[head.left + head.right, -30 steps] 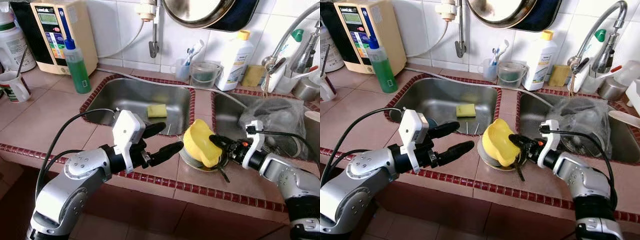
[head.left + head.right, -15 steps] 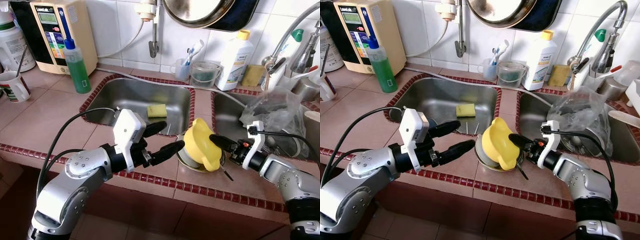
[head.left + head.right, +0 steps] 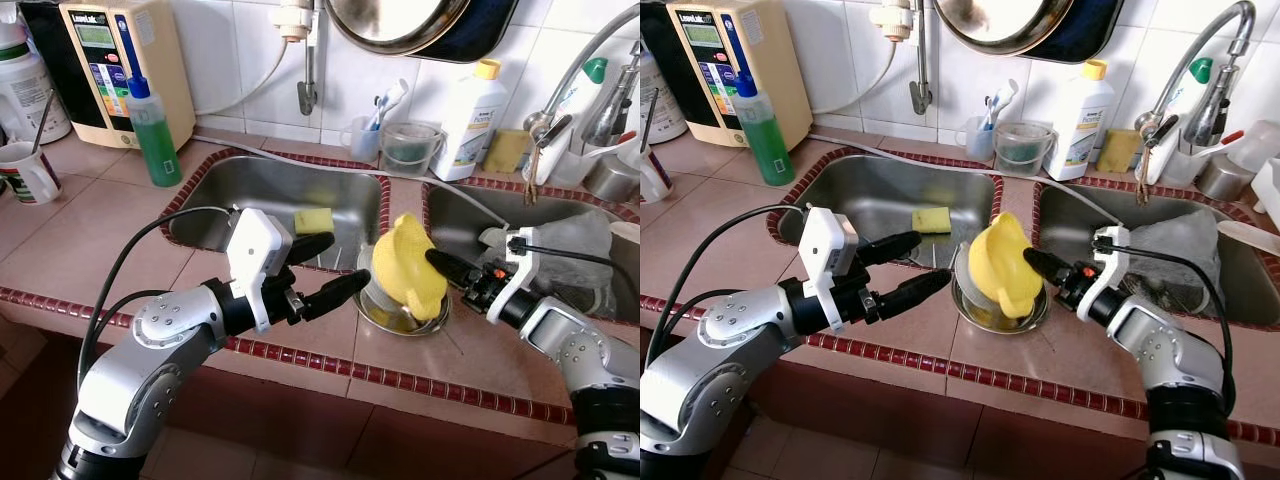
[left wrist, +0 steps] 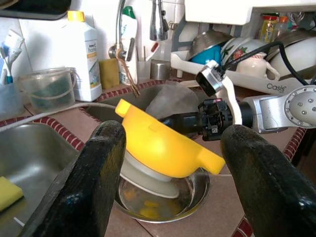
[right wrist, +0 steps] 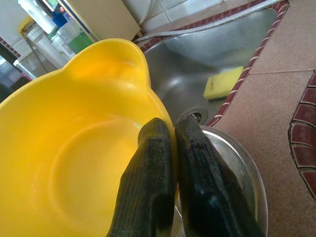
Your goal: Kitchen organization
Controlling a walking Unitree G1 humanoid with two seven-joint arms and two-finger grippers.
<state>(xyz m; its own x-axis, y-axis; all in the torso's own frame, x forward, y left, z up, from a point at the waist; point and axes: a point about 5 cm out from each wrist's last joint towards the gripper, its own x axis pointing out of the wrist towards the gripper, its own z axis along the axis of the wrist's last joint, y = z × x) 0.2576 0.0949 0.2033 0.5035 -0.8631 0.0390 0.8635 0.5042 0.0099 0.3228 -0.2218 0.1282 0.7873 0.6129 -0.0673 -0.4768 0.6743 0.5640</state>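
Terracotta tiles cover the counter [image 3: 90, 235], which carries a green soap bottle [image 3: 153, 128] at its far left. Nearer centre, the left gripper [image 3: 325, 270] hovers over the front counter edge beside the left sink [image 3: 265, 195], fingers spread and holding nothing, pointed toward the bowls. A yellow sponge [image 3: 313, 220] lies in that sink. On the tiled strip between the two sinks sits a steel bowl [image 3: 400, 310]. The yellow bowl [image 3: 407, 265] stands tilted on edge above the steel bowl, its open side facing the right arm and its underside facing the left gripper. The right gripper [image 3: 440, 267] pinches the yellow bowl's rim, one finger inside and one outside. The right sink [image 3: 600, 225] holds a crumpled clear bag [image 3: 565, 235].
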